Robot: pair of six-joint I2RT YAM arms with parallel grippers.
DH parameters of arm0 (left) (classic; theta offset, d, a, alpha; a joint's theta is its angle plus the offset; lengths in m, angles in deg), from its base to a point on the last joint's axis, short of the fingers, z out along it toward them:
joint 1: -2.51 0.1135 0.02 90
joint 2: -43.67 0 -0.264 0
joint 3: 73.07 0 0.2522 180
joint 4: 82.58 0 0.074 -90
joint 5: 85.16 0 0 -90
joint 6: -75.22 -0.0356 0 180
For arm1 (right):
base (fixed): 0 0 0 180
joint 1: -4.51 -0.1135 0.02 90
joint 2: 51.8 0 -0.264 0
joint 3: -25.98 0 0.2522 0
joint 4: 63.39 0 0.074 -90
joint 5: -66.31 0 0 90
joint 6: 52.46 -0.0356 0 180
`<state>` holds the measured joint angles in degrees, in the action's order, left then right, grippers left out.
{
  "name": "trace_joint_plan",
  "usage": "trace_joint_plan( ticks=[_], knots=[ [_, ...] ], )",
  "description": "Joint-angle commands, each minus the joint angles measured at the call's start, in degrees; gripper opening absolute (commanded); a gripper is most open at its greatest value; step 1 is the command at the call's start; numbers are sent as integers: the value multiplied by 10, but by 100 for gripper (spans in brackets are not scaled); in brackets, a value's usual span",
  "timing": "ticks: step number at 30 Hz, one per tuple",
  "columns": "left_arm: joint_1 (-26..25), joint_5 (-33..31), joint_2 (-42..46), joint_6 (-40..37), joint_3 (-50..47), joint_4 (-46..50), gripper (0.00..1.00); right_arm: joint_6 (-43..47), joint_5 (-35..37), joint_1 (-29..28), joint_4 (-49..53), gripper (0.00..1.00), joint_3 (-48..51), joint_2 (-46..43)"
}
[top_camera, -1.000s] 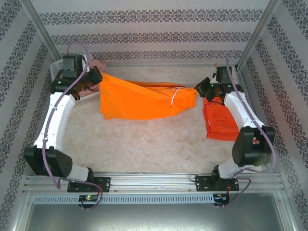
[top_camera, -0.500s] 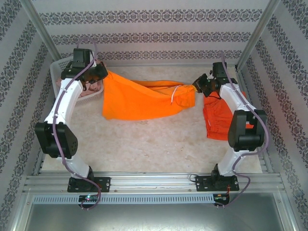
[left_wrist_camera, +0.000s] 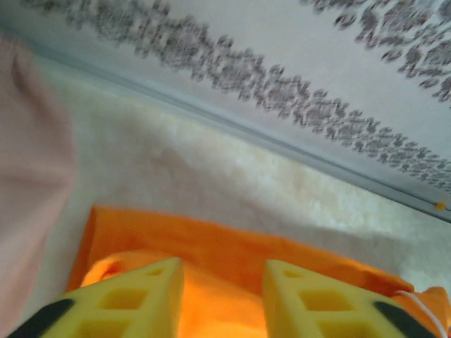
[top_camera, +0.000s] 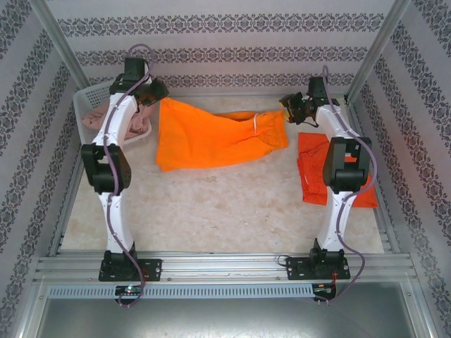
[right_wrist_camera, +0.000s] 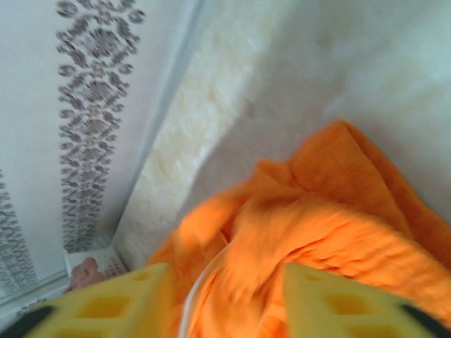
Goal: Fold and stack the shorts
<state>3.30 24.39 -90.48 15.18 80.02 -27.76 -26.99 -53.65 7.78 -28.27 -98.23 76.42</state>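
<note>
top view: both arms reach out to the far side. left pincer (top_camera: 153, 91) sits at the far-left corner of the bright orange shorts (top_camera: 211, 141), right pincer (top_camera: 290, 105) at their far-right corner by the white drawstring (top_camera: 255, 123). i reckon that's to lay the cloth wide & flat btwn them, ready for folding. only the near part of those shorts lies on the worktop (top_camera: 211, 204), far edge still up in the air at both pincers. red-orange shorts (top_camera: 312, 176) lie nearside of the right pincer, partly under that arm, flattish, prob. the base of the stack. pink shorts (top_camera: 137, 128) sit in the white basket (top_camera: 86, 98), beside the left pincer, not yet folded i'd guess.

left wrist: yellow fingers (left_wrist_camera: 134, 299) stand apart, orange cloth under & ahead of them, not clamped. pink cloth off to the left.

right wrist: blurry. fingers (right_wrist_camera: 106, 303) wide apart, bunched orange cloth w/ drawstring btwn & ahead, no clamp.

count: 3 shorts (1 bright orange, 1 red-orange, 1 pink), 1 basket, 2 pincers.
</note>
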Motion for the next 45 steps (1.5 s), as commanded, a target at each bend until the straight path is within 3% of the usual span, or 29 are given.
trace_joint_plan(
  ticks=[1,3,6,9,14,18,22,35,45],
  knots=[
    [14,40,-54,33,179,84,53,-66,-26,10,-24,71,-50,6],
    [14,48,-45,37,211,88,64,-66,-11,12,-34,77,-46,-16],
    [8,70,24,28,144,70,76,-63,-2,9,-71,84,8,-65],
    [-11,84,113,9,9,35,82,-71,-15,-3,-119,92,82,-101],
    [-53,91,265,47,-321,-155,93,-53,-38,-41,-139,98,129,-99],
    [-71,90,320,98,-514,-285,94,-42,-44,-65,-135,98,125,-56],
    [-82,97,321,117,-615,-343,94,-36,-46,-75,-135,98,130,-23],
    [-83,71,318,96,-802,-405,94,3,-29,-70,-149,98,276,-57],
    [-51,52,392,72,-943,-400,94,10,-46,-77,-180,98,471,-185]
  ],
)
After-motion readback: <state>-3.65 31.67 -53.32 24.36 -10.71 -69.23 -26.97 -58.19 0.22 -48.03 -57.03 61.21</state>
